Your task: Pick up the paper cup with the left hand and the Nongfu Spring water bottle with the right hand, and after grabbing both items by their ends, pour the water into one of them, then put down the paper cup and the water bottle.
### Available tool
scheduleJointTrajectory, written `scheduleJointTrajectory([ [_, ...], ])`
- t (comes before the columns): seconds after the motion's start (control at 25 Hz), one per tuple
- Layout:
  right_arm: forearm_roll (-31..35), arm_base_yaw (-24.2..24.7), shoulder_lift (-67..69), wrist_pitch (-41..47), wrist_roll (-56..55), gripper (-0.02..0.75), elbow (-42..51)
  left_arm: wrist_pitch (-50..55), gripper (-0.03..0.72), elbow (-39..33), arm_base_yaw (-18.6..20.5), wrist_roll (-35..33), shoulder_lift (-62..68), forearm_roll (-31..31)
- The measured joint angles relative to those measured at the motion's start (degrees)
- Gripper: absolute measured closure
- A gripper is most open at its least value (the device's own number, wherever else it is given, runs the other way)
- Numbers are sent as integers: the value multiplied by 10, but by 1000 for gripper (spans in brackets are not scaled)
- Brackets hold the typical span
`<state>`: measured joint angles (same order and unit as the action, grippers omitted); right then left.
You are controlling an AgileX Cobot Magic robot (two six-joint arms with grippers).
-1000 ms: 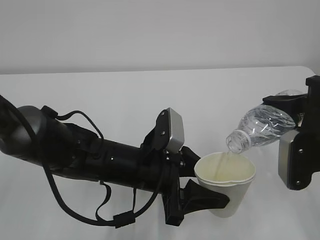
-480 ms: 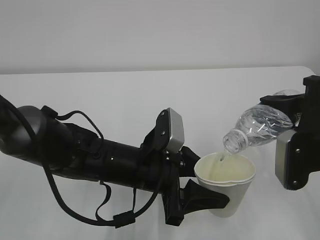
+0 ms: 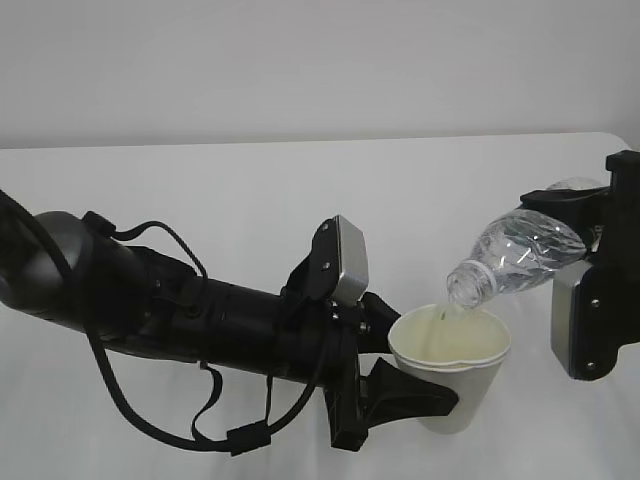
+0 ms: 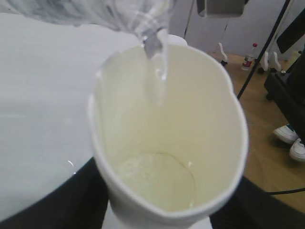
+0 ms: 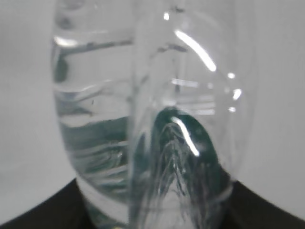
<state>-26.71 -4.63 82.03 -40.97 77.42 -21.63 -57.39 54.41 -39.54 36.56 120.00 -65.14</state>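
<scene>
The off-white paper cup (image 3: 462,392) is held upright just above the table, with my left gripper (image 3: 425,370) shut on its lower part, black fingers (image 3: 405,398) on either side. The clear Nongfu Spring water bottle (image 3: 522,252) is tilted mouth-down to the left over the cup's rim, and my right gripper (image 3: 582,235) is shut on its base end. In the left wrist view a thin stream of water (image 4: 160,62) falls from the bottle's neck (image 4: 147,21) into the cup (image 4: 209,119), where a shallow pool (image 4: 157,181) lies. The right wrist view is filled by the bottle (image 5: 143,119).
The white table (image 3: 250,200) runs back to a pale wall. My left arm with looping cables (image 3: 150,310) lies low across the front left. Past the table's edge in the left wrist view are a wooden floor, stand legs (image 4: 267,43) and shoes (image 4: 290,140).
The bottle and right gripper have hardly moved, the mouth still over the cup. Water keeps running in. The left arm and cup have stayed still.
</scene>
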Motion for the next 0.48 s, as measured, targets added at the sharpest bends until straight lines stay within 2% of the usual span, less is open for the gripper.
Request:
scheduleJointTrajectory([
  [0.48, 1, 0, 0, 0, 0, 372, 0, 13, 262, 0, 0, 0, 0, 2],
])
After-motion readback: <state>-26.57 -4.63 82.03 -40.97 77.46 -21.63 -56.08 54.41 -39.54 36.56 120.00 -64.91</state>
